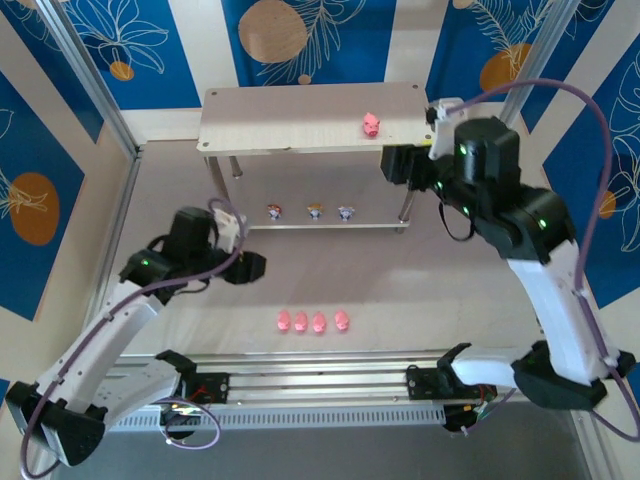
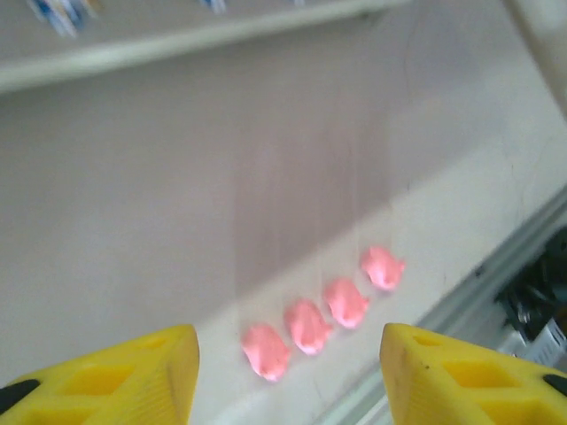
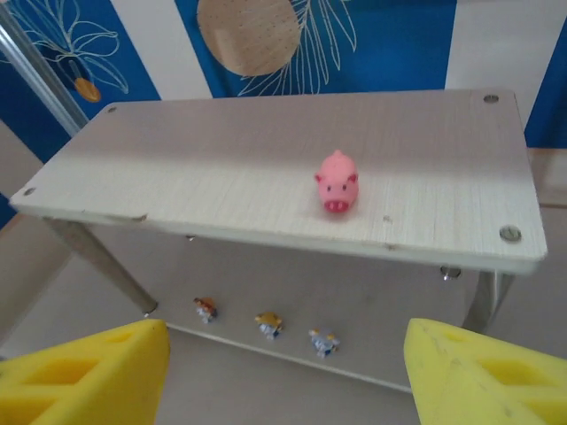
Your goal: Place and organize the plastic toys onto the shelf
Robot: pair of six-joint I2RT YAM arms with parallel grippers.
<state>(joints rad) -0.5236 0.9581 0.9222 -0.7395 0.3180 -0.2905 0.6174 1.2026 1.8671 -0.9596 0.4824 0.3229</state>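
One pink pig (image 3: 337, 181) stands on the shelf (image 3: 177, 186) top board, towards its right end. Four pink pigs (image 2: 308, 326) sit in a row by the table (image 1: 450, 300) near edge. Left fingers (image 2: 115, 381) and right fingers (image 3: 89, 372) are spread apart and hold nothing.

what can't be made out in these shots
- Three small figurines: too tiny in the top and right wrist views for faces; blurred and cut by the top edge in the left wrist view.
- Four pink pigs: blurred in the left wrist view, facing unclear.
- Right fingers: cut off by the bottom edge, right wrist view.
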